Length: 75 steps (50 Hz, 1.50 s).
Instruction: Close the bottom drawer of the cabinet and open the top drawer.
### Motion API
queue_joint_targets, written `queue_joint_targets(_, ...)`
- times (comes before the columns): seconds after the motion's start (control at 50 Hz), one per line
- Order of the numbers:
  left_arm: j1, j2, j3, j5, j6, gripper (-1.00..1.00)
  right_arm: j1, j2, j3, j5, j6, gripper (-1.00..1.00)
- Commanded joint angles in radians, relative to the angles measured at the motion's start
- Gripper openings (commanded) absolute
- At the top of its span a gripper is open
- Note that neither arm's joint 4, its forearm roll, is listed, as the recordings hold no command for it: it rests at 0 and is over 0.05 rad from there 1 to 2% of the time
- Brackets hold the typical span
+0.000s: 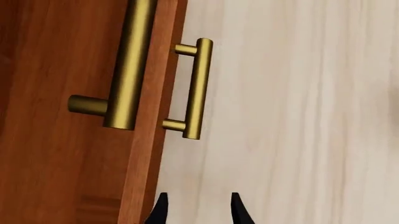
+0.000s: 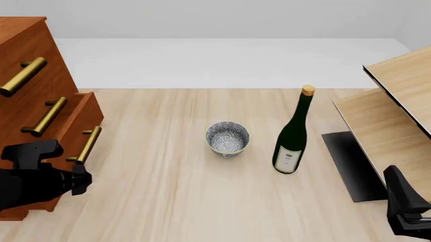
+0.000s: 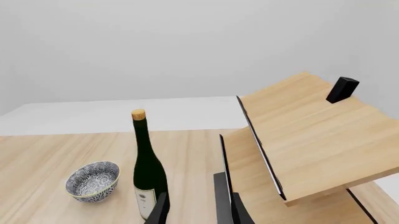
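We see the left gripper (image 1: 196,210), jaws apart, just before the cabinet (image 2: 27,65); its bottom drawer (image 2: 84,123) protrudes, top drawer (image 2: 30,50) shut. Right gripper (image 3: 196,212) parted, well right.

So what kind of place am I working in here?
Looks like a simulated tabletop test scene, not a real room: a plain wood table against blank grey walls, with a drawer cabinet, a wine bottle and a patterned bowl as props.
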Motion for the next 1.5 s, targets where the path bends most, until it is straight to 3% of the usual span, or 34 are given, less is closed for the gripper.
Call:
queue_joint_targets(0.02,0.057,0.0,0.017,-0.029,0.041,1.0,0.001,0.0,0.0,-0.001,-0.001,1.0)
queue_joint_targets(0.68,0.192,-0.001,0.048,-0.076,0.172,1.0,0.002,0.001,-0.001,0.0,-0.001,1.0)
queue_joint_targets(0.72,0.22,0.01,0.053,-0.081,0.214,1.0,0.002,0.001,-0.001,0.0,0.0,1.0)
queue_joint_targets(0.74,0.206,0.002,0.049,-0.078,0.189,1.0,0.002,0.001,-0.001,0.0,0.0,1.0)
queue_joint_targets(1.02,0.238,-0.013,0.055,-0.08,0.229,1.0,0.002,0.001,-0.001,0.001,0.0,1.0)
queue_joint_targets(1.06,0.276,-0.016,0.066,-0.085,0.284,1.0,0.002,0.0,-0.001,0.001,0.0,1.0)
queue_joint_targets(1.08,0.247,-0.014,0.057,-0.081,0.246,1.0,0.002,0.001,-0.001,0.001,0.001,1.0)
queue_joint_targets(1.36,0.239,-0.012,0.051,-0.074,0.244,1.0,0.002,0.0,-0.001,0.001,0.001,1.0)
queue_joint_targets(1.5,0.172,0.003,0.04,-0.067,0.193,1.0,0.002,0.0,-0.001,0.001,0.001,1.0)
